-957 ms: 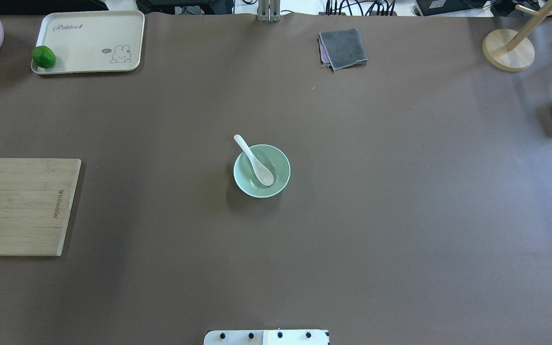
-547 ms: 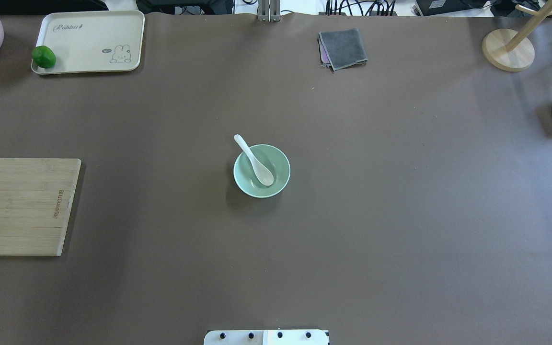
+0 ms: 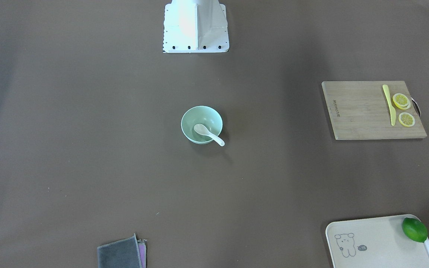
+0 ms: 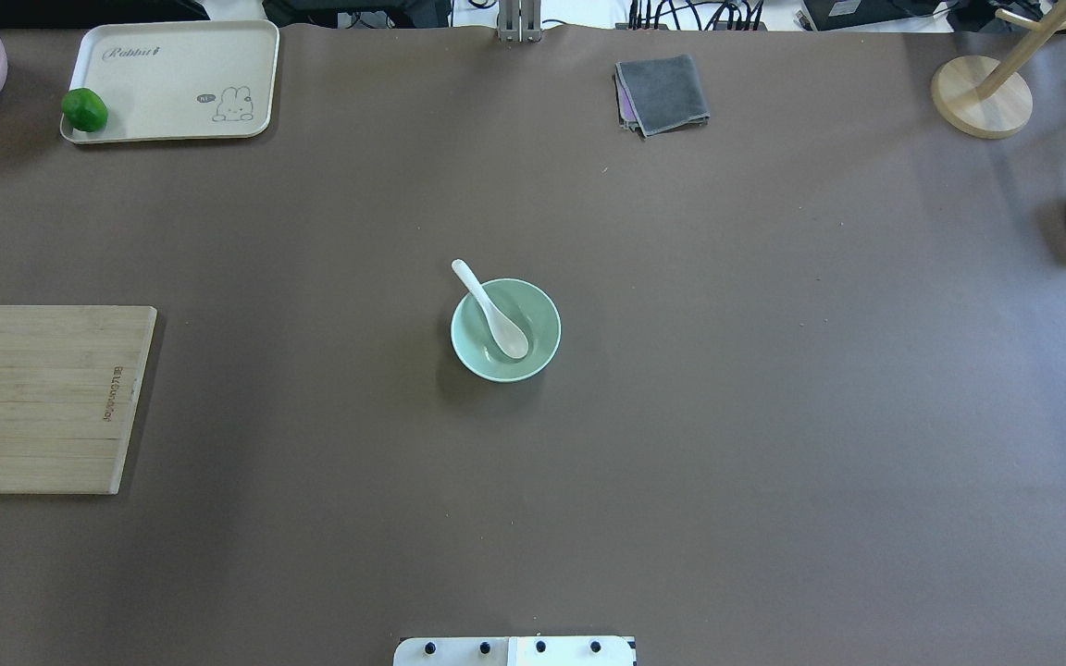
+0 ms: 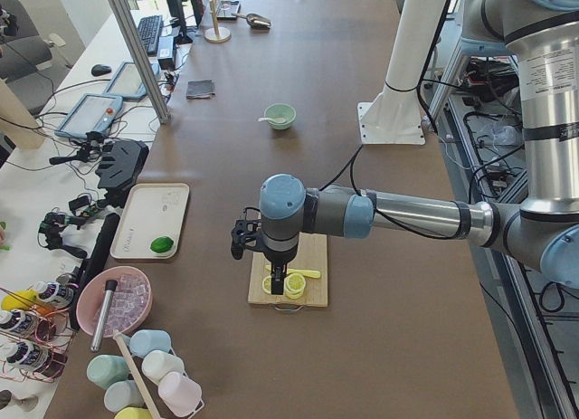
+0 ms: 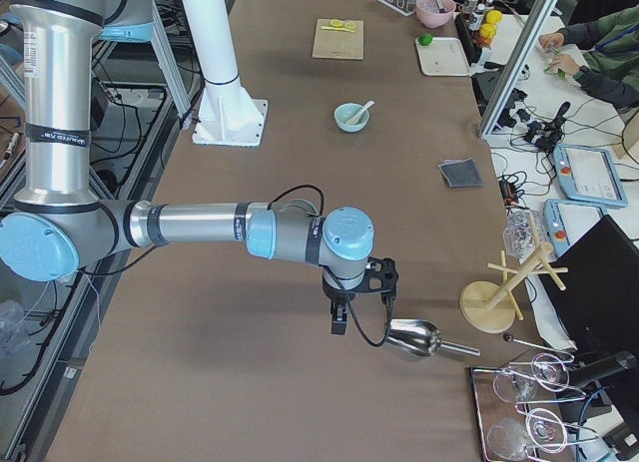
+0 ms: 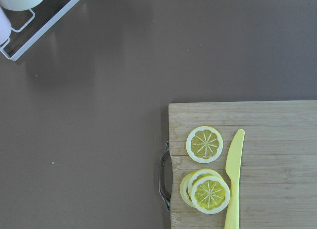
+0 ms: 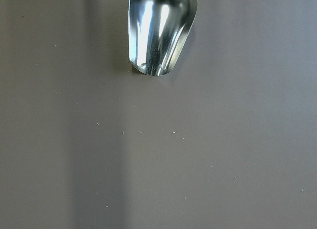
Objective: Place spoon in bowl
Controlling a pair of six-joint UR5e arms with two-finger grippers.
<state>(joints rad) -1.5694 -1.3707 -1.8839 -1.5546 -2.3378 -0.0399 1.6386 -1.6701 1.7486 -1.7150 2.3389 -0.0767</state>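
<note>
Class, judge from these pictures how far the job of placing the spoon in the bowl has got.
Done: the spoon lies in the bowl, scoop at the bottom, handle leaning over the rim. In hand: nothing. The left gripper hangs over the board and the right gripper hangs by the metal scoop, both far from the bowl. Left: nothing that shows.
</note>
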